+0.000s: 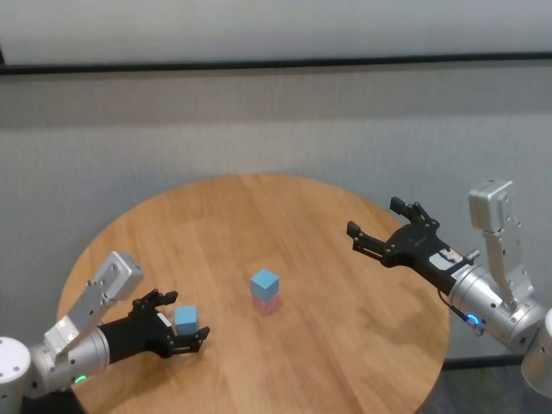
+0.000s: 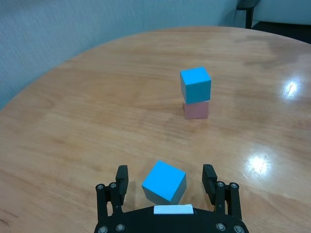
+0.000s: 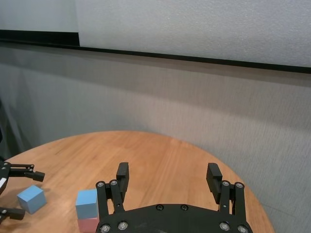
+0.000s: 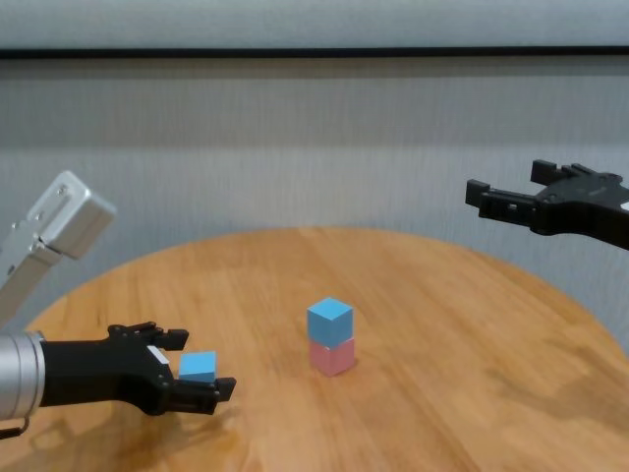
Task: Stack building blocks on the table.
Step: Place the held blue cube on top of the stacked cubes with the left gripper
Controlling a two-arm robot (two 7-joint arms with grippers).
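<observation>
Nearest to the robot, the left gripper is low over the near left part of the surface, a round top of light orange-brown wood planks with visible grain and a little gloss. Its black jaws are wide, and a loose blue cube sits between them. In the left wrist view this cube is turned at an angle to the jaws, with a gap on each side, so neither finger touches it. Its faces are flat and matte, its edges sharp.

Farther in, near the middle of the surface, stands a small stack: a stacked blue cube rests on a pink cube. The upper one is twisted a little against the lower one, as the left wrist view shows. Both are plain and matte, the same size as the loose one.

Farthest, the right gripper is held high above the far right side of the surface, well apart from the stack. Its jaws are wide and hold nothing
</observation>
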